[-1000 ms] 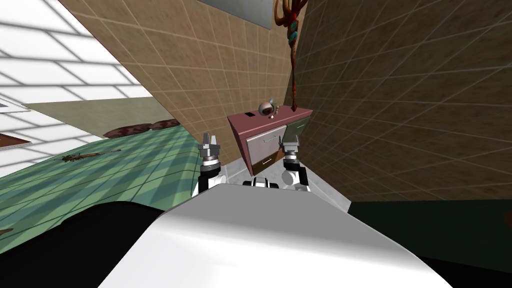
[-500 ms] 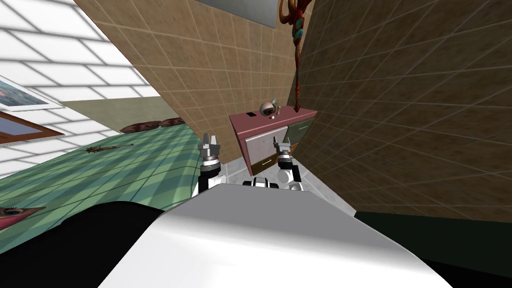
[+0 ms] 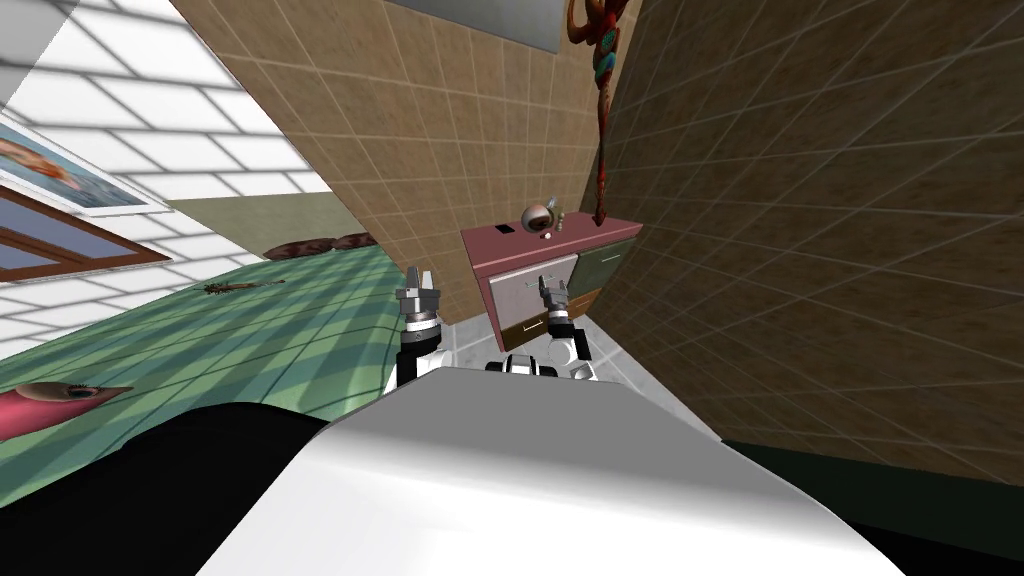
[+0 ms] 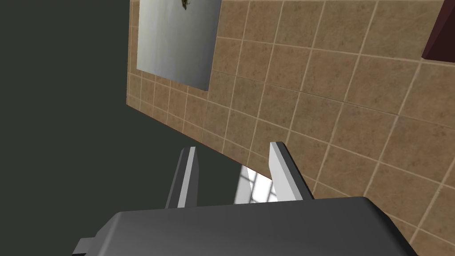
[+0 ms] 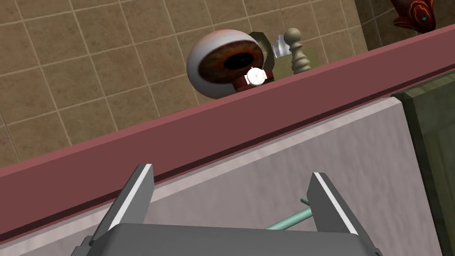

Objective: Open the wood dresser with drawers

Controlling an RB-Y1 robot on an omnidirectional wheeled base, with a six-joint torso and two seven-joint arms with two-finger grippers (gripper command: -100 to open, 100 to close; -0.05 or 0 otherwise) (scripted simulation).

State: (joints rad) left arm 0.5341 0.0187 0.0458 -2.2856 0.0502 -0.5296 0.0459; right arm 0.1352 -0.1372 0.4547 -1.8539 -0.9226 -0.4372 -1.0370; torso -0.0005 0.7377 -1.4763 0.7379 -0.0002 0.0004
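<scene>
The dresser (image 3: 535, 247) has a dark red top, a pale grey top drawer (image 3: 515, 287) and a brown drawer below it. It stands in the corner of two brown tiled walls. My right gripper (image 3: 549, 285) is open just in front of the grey drawer (image 5: 275, 178). The drawer's thin teal handle (image 5: 288, 218) runs between its fingers, close to the finger nearer the green panel (image 5: 433, 146), with no contact visible. My left gripper (image 3: 419, 277) is open and empty, raised to the left of the dresser, facing the tiled wall (image 4: 233, 146).
On the dresser top sit an eyeball ornament (image 5: 222, 62), a wristwatch (image 5: 255, 76) and a pawn-shaped piece (image 5: 298, 51). A tall red figure (image 3: 603, 100) rises at the wall corner. A green checked bedcover (image 3: 280, 330) spreads to my left.
My right gripper has moved left from the green panel to the front of the grey top drawer. My head view has turned a little. The left arm has stayed put.
</scene>
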